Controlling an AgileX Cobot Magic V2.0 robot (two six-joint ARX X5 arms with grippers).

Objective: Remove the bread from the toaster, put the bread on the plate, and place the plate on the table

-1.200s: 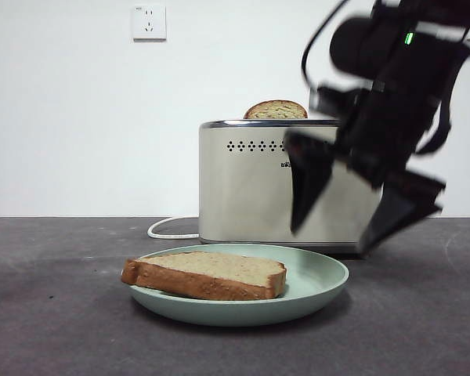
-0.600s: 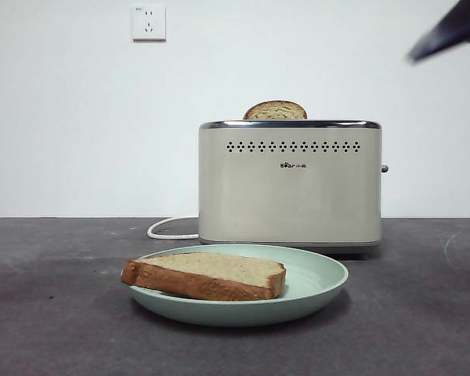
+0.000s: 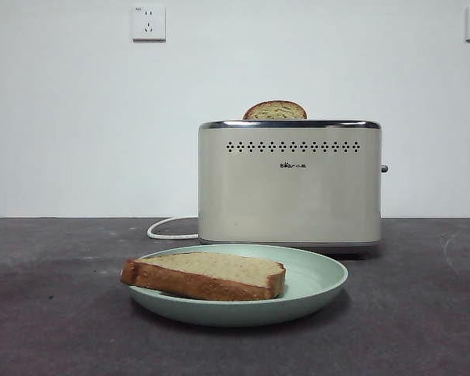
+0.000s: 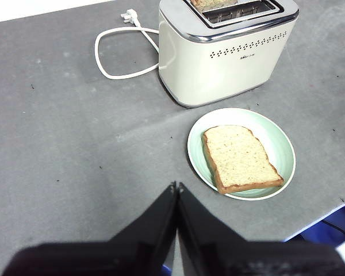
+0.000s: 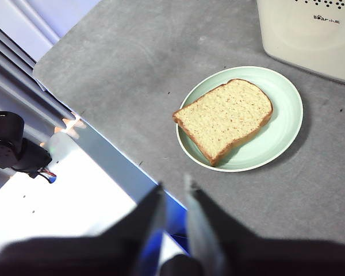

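The bread (image 3: 207,274) (image 4: 238,158) (image 5: 224,118), a tan speckled slice with a brown crust, lies flat on the mint-green plate (image 3: 321,278) (image 4: 282,144) (image 5: 282,132). That plate rests on the dark table (image 3: 63,313) just in front of the cream toaster (image 3: 290,196) (image 4: 218,63) (image 5: 310,34). My left gripper (image 4: 176,187) hangs high above the table, shut and holding nothing. High over the table's front edge, my right gripper (image 5: 172,184) is narrowly open and holds nothing. Neither gripper shows in the front view.
A second brown slice (image 3: 275,110) (image 4: 210,4) pokes out of the toaster's slot. The white cord (image 3: 168,229) (image 4: 118,52) loops on the table beside the toaster. The table's front edge (image 5: 121,161) lies close to the plate.
The right arm, low beside the toaster with its jaws spread a second ago, has risen out of the front view. Bread, plate and toaster have not moved.
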